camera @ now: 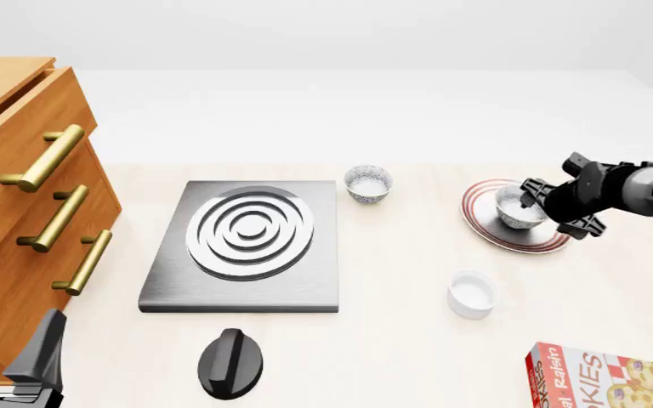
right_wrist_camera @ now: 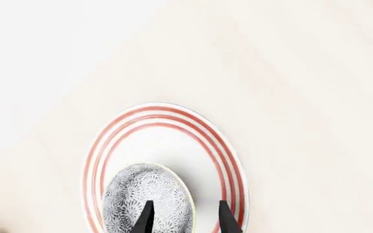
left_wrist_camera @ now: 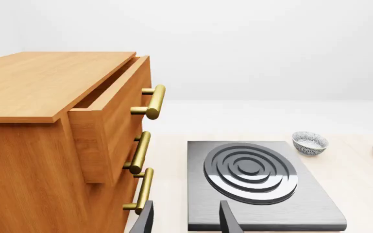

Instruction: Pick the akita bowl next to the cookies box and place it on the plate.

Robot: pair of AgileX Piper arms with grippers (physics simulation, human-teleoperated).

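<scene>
My right tool (right_wrist_camera: 184, 217) straddles the rim of the speckled grey-and-white akita bowl (camera: 516, 206) on the red-ringed white plate (camera: 479, 223); withdrawing crookedly could tip it.

1. We are seeing bright, even, diffuse light in all three views, with no single lamp showing.
2. Around the stove burner (camera: 244, 246) we are finding only faint, soft shadows; the white cup (camera: 471, 293) near it is casting barely any.
3. The burner's rings are catching a mild grey sheen, not hard glare.
4. Everything is rendering sharp, near and far, with no blur or edge warping.
5. The backdrop beyond the burner is washing out to near-white.
</scene>
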